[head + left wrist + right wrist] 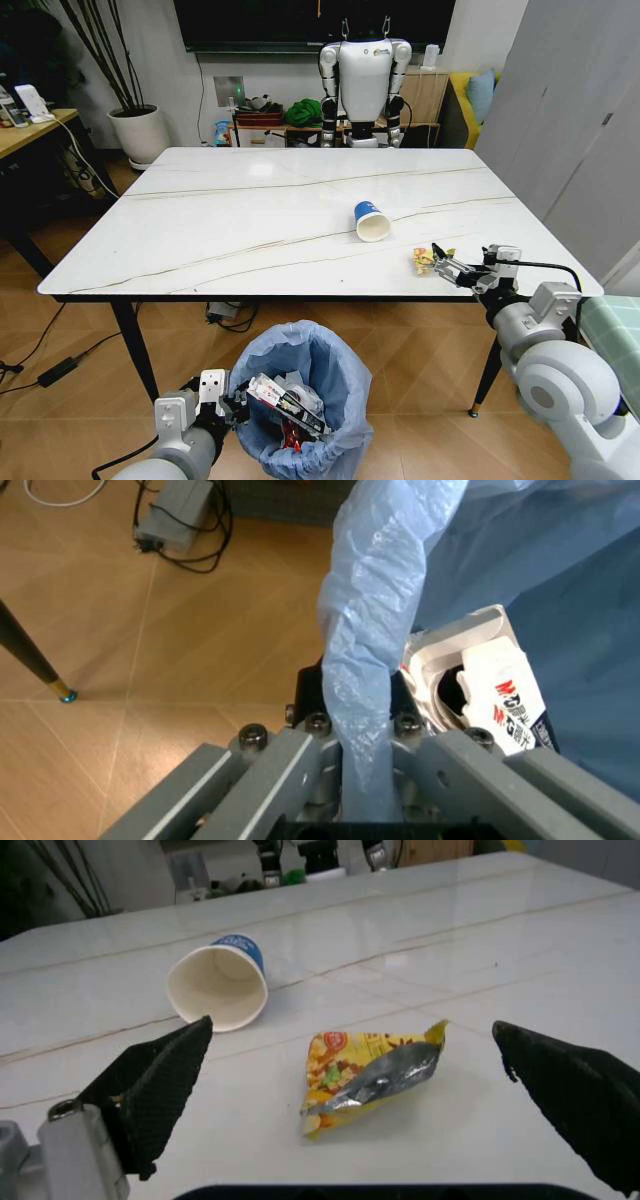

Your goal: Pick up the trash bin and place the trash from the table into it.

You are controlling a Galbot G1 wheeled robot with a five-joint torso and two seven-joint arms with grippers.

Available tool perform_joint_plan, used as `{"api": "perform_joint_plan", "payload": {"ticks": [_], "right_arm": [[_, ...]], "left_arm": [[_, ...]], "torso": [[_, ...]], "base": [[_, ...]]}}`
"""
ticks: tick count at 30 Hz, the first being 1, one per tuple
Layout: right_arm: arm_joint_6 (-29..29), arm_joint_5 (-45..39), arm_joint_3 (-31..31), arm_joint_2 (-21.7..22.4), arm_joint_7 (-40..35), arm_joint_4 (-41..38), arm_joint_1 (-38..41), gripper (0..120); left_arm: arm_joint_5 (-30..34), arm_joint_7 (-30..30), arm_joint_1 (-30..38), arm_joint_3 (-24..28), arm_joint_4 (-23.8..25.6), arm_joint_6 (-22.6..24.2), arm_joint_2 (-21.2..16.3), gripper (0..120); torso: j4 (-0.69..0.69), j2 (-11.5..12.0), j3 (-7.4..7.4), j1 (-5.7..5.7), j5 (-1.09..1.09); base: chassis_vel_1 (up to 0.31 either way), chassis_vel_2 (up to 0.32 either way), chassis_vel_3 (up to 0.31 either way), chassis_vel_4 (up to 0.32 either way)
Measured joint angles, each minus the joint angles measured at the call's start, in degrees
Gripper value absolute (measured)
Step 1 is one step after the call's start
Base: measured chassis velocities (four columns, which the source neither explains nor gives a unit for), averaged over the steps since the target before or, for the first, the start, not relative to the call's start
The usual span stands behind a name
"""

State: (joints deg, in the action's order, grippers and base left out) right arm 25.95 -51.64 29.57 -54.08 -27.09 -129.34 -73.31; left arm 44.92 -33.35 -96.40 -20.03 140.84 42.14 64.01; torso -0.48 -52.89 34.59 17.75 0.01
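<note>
Trash bin (305, 405): crinkled light-blue liner, wrappers inside, left pincer (232, 405) gripping rim.

We count one table (200, 230). On it lie two pieces of trash: one blue paper cup (370, 221), tipped on its side right of centre, and one yellow snack wrapper (426, 260) near the right front edge. We count one trash bin (345, 380), below the near edge of the table, with at least one black-white-red wrapper (285, 400) inside; how many other pieces lie under it we cannot tell. We see two grippers, left gripper (238, 408) and right gripper (447, 266).
</note>
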Motion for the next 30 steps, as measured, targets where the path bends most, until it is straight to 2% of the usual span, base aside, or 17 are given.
{"api": "perform_joint_plan", "payload": {"ticks": [11, 30], "right_arm": [[1.74, -9.79, -3.4, -0.28, -8.11, 3.13, 8.28, 100], [2.13, -9.07, -7.86, -1.69, -10.62, 8.56, 11.15, 100]], "left_arm": [[-0.84, 0.37, -0.08, 0.57, -0.62, 0.0, 0.67, 0], [-1.08, 0.87, -0.21, 0.14, -0.3, 0.0, 0.77, 0]], "torso": [[0.0, 0.0, 0.0, 0.0, -0.01], [-0.01, 0.0, 0.0, 0.0, -0.01]], "base": [[0.0, 0.0, 0.0, 0.0], [0.0, 0.0, 0.0, 0.0]]}}
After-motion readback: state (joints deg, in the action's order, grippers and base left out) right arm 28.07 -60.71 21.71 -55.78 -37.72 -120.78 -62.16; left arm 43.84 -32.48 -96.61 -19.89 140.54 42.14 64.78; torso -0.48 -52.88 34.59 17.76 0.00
